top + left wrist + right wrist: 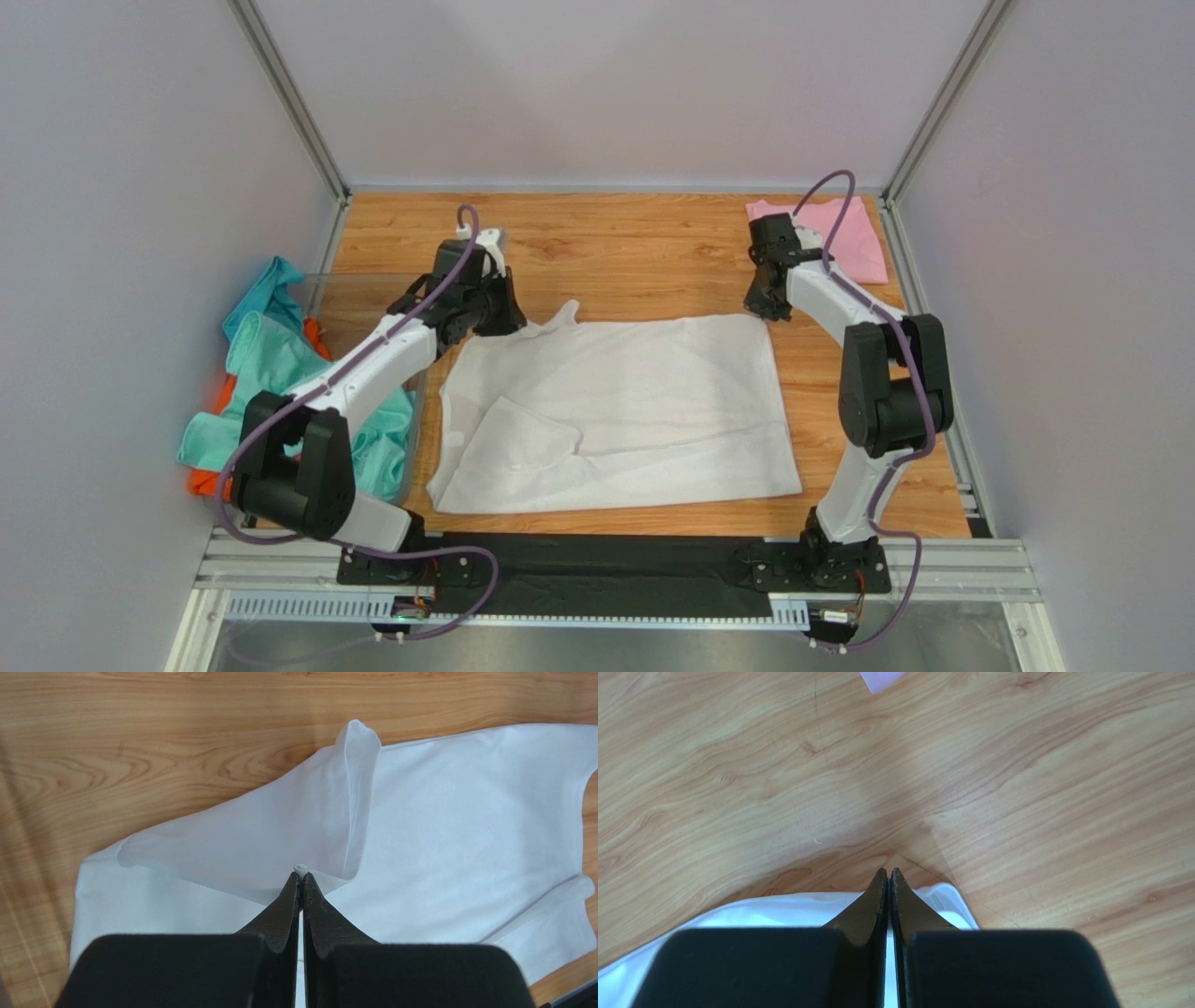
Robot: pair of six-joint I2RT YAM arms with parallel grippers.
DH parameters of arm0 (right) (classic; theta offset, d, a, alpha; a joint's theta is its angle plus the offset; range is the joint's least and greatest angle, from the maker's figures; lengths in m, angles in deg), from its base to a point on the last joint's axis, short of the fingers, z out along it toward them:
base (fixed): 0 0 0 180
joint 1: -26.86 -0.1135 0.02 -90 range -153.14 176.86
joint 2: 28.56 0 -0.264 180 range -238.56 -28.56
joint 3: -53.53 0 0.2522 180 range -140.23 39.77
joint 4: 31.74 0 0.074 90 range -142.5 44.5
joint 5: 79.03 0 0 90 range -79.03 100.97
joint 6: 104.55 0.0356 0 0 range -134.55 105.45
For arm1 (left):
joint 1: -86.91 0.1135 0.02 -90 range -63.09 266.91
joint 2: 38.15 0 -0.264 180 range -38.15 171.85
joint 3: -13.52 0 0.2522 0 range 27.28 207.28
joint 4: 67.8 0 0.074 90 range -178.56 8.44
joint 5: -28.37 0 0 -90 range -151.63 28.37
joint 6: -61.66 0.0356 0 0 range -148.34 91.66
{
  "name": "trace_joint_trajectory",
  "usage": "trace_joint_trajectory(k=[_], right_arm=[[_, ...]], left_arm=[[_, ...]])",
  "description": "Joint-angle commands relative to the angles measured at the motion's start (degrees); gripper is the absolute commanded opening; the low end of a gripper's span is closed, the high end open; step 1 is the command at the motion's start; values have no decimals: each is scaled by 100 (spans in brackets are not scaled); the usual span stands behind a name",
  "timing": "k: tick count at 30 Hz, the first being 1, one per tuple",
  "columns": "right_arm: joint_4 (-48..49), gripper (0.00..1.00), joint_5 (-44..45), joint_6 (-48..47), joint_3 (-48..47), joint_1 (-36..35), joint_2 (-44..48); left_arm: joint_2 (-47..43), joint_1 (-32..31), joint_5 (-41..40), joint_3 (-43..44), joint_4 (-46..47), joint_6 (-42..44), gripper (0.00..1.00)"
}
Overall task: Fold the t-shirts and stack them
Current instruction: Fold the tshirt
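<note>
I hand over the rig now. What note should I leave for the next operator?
Left gripper: shut on the white t-shirt, far left corner raised.
Right gripper: shut at its far right corner; grip on cloth unclear.
Pink t-shirt: table's far right corner.
Teal t-shirts and an orange t-shirt: bunched at the clear bin, left.
Done: white one's near side folded in. Left: finish folding it, then stack all.
</note>
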Motion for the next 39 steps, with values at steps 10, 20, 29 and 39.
trace_joint_trajectory(k=[10,20,29,39], right_arm=[[161,0,81,-74,1237,-79,1642],[-67,0,169,-233,1686,-96,2258],[-164,0,37,-356,2037,-96,2707],[-208,0,-113,-347,2502,-96,3120]], left_arm=[[-2220,-263,-27,-1442,-165,-490,0],[-3855,-281,-158,-2146,-1086,-1123,0],[-4585,-281,-177,-2242,-1756,-1290,0],[-5245,-290,-72,-2532,-2205,-1483,0]])
